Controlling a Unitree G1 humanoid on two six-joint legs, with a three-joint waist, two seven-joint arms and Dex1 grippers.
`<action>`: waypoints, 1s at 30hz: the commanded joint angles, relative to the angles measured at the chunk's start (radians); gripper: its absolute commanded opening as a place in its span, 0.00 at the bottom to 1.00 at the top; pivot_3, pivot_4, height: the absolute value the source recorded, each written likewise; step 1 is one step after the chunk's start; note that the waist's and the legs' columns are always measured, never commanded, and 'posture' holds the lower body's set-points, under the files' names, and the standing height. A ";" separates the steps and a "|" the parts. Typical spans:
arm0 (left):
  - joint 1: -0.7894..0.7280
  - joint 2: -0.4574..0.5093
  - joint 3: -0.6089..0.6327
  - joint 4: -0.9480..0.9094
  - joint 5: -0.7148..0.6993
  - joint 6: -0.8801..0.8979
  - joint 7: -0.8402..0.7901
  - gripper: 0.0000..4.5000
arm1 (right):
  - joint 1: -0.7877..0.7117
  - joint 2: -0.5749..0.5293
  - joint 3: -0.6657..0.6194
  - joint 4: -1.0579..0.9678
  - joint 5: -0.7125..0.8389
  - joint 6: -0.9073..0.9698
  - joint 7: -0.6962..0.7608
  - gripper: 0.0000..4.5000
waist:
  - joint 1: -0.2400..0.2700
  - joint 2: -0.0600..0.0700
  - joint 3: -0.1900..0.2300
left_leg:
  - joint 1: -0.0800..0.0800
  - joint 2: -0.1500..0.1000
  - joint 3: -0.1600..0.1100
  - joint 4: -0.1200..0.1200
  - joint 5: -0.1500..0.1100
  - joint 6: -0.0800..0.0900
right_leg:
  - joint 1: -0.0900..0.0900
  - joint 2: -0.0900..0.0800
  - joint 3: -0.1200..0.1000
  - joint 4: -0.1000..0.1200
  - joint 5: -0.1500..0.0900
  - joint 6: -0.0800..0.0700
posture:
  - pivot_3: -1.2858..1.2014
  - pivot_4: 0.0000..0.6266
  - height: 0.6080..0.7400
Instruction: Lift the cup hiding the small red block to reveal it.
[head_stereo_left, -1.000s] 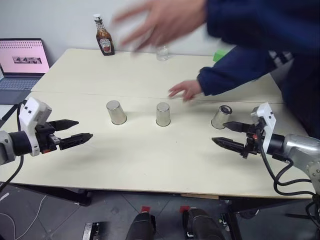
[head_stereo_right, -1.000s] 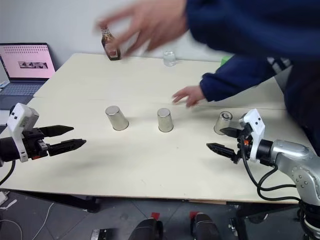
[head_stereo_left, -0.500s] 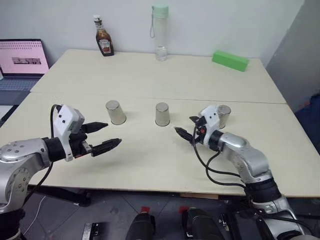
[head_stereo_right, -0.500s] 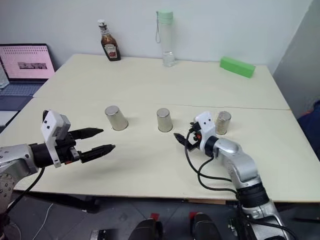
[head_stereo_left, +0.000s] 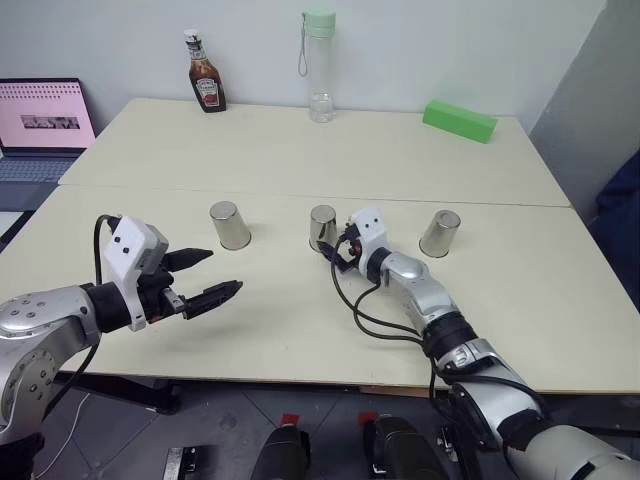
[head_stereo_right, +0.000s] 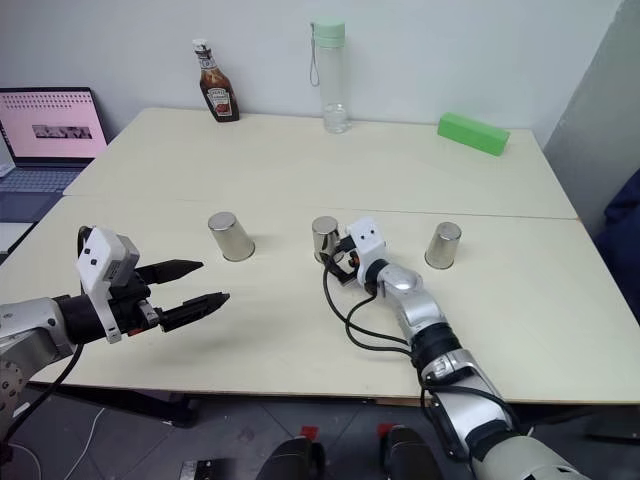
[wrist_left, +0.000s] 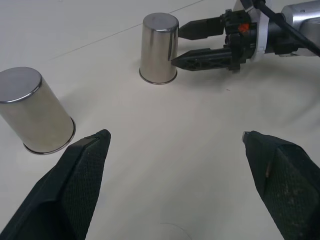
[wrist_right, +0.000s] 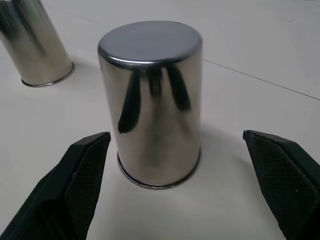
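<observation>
Three shiny silver cups stand upside down in a row on the table: a left cup (head_stereo_left: 230, 225), a middle cup (head_stereo_left: 322, 227) and a right cup (head_stereo_left: 440, 233). The small red block is hidden, and I cannot tell which cup covers it. My right gripper (head_stereo_left: 335, 248) is open and level at the middle cup (wrist_right: 152, 100), one black finger (wrist_right: 75, 185) on each side and apart from it. My left gripper (head_stereo_left: 225, 272) hovers open over the table, in front of the left cup (wrist_left: 35, 117), holding nothing. The left wrist view shows the right gripper's fingers (wrist_left: 200, 42) by the middle cup (wrist_left: 159, 47).
At the table's far edge stand a ketchup bottle (head_stereo_left: 204, 84) and a clear water bottle with a green cap (head_stereo_left: 319, 65). A long green block (head_stereo_left: 459, 120) lies at the back right. A laptop (head_stereo_left: 45, 120) sits off to the left.
The person's arms have left the view. My right gripper swung left and forward from beside the right cup to the middle cup. My left gripper shifted slightly inward.
</observation>
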 joint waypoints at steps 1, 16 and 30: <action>-0.019 0.006 0.027 -0.031 -0.025 -0.001 0.014 1.00 | -0.086 0.025 -0.035 0.070 -0.008 -0.069 0.022 1.00 | -0.001 0.000 0.000 | 0.000 0.000 0.000 0.000 0.000 0.000 | 0.000 0.000 0.000 0.000 0.000 0.000 | 0.52 0.24 1.00; -0.069 0.019 -0.019 0.010 -0.013 -0.021 0.007 1.00 | -0.166 0.061 -0.087 0.216 -0.039 -0.173 0.033 0.59 | -0.003 0.000 0.000 | 0.000 0.000 -0.001 0.000 0.000 0.000 | 0.000 0.000 -0.001 0.000 0.000 0.000 | 0.52 0.24 1.00; -0.042 0.007 -0.026 -0.014 -0.020 -0.018 -0.001 1.00 | 0.192 -0.163 -0.094 -0.840 0.043 0.470 0.026 0.59 | 0.010 0.001 0.000 | -0.003 -0.002 -0.007 -0.001 0.000 -0.001 | 0.000 -0.004 -0.006 -0.002 -0.001 -0.002 | 0.52 0.24 1.00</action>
